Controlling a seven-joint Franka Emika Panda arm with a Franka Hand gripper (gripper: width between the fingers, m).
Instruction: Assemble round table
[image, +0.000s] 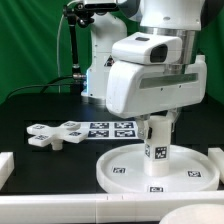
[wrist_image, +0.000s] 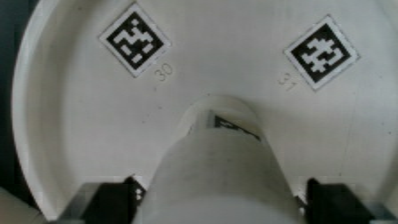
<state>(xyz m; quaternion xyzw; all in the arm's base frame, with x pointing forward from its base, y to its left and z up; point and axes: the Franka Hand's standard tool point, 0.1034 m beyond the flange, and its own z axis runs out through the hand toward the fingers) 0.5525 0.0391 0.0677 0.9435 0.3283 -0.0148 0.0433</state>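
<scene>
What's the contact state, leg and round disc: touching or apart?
Touching. In the exterior view the leg stands upright with its base flush on the round disc; no gap shows under it.

Bright even light, faint shadows, wrist view blurred

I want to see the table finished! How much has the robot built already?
Looks done: the short thick white cylinder leg stands upright on the large rimmed white round disc; whether it's fixed, I can't tell. The gripper is letting go of that leg. Left: the white cross-shaped four-armed piece lies apart on the black table.
</scene>
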